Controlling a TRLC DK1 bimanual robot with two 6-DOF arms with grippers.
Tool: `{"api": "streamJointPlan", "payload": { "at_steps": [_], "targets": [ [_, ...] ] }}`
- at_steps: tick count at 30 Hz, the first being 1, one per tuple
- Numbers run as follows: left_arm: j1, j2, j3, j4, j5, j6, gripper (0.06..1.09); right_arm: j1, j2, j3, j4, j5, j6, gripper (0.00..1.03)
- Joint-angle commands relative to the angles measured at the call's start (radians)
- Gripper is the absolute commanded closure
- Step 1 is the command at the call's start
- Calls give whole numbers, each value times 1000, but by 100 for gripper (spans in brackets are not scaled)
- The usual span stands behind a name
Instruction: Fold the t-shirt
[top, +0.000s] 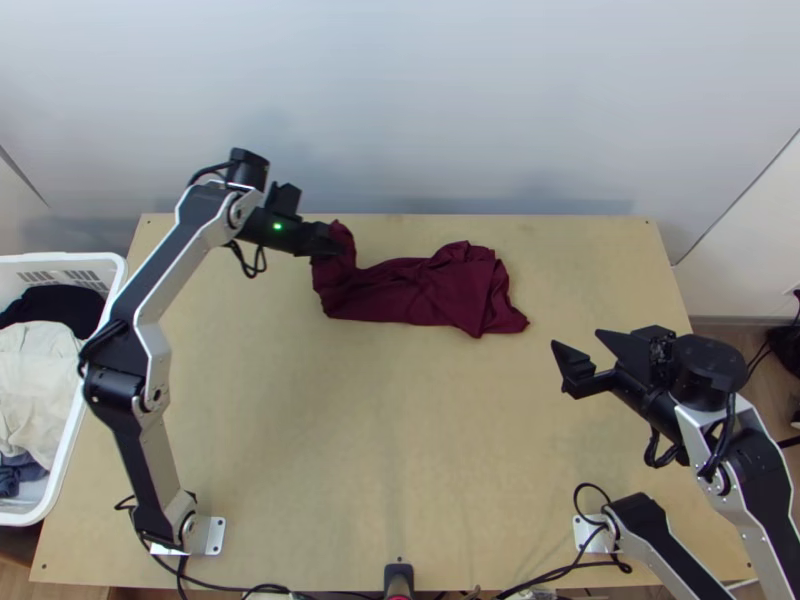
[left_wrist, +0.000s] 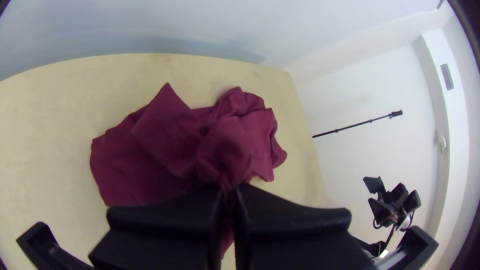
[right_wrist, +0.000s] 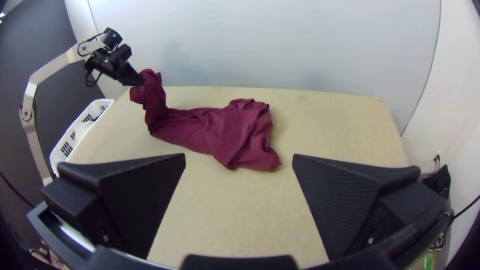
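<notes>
The dark red t-shirt (top: 430, 290) lies bunched across the far middle of the table, its left end lifted off the wood. My left gripper (top: 325, 242) is shut on that raised end. Cloth is pinched between the fingers of my left gripper (left_wrist: 227, 200) in its wrist view, with the rest of the t-shirt (left_wrist: 160, 135) crumpled beyond. At the table's right side, my right gripper (top: 582, 357) stands open and apart from the cloth. From the right wrist, the t-shirt (right_wrist: 230, 130) lies beyond my right gripper (right_wrist: 239, 160), which holds nothing.
A white basket (top: 62, 490) with dark and pale clothes stands at the table's left edge. Bare wood (top: 400, 430) stretches between the t-shirt and the near edge. A wall (top: 450, 110) rises behind the table. Cables (top: 560, 572) run along the near edge.
</notes>
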Motion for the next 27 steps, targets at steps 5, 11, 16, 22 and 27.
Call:
{"api": "streamJointPlan", "payload": {
  "at_steps": [5,11,16,22,27],
  "targets": [
    [-113,114,149,-30,0,-11,105,-35,-42,-41,-2,-8,5,3],
    [-179,216,275,-70,1,-10,105,-67,-67,-75,-2,-21,18,3],
    [-225,269,324,-58,1,-15,105,-87,-94,-84,-13,-28,21,3],
    [-278,302,342,13,1,-53,105,-119,-145,-127,-28,-35,28,3],
    [-298,314,344,103,1,-102,105,-145,-180,-159,-40,-46,39,4]
  ]
}}
